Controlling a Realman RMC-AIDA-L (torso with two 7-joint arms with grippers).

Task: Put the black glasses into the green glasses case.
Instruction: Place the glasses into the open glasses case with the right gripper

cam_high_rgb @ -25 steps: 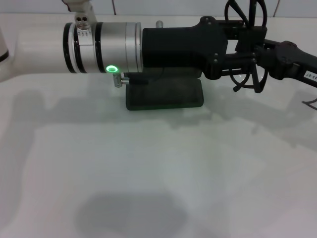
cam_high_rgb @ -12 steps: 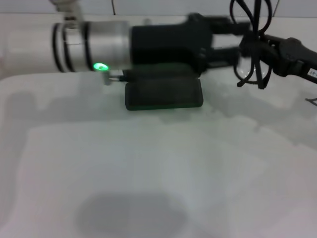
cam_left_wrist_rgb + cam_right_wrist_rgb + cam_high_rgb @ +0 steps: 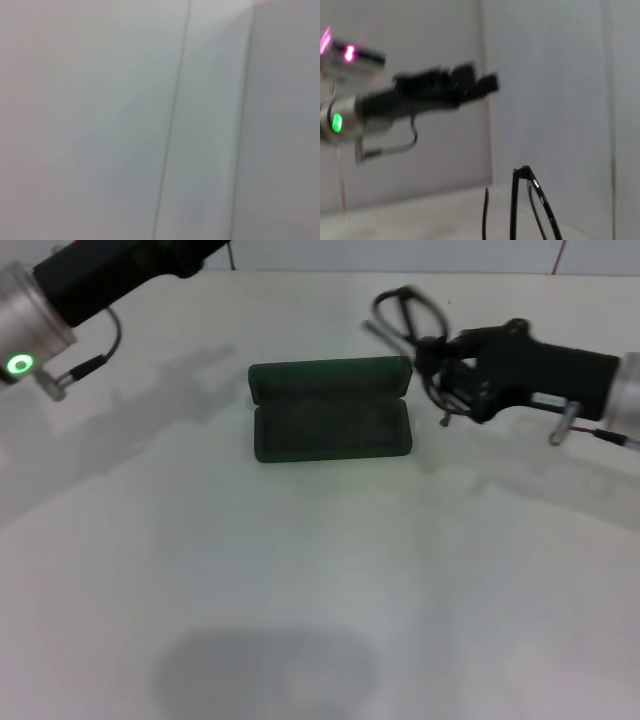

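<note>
We are seeing a white table (image 3: 320,570) lying under soft light, with a pale panelled wall (image 3: 100,120) standing behind.

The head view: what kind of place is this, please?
Probably a robot test bench, not a home: a bare white table with only an open green glasses case, while the right gripper holds the black glasses and the left arm is raised aside.

Dark green glasses case (image 3: 330,423), matte green lining. Thin black glasses (image 3: 408,316). Black right gripper (image 3: 448,368). White table (image 3: 300,580). Green indicator light (image 3: 19,365) on silver left arm (image 3: 40,315).
</note>
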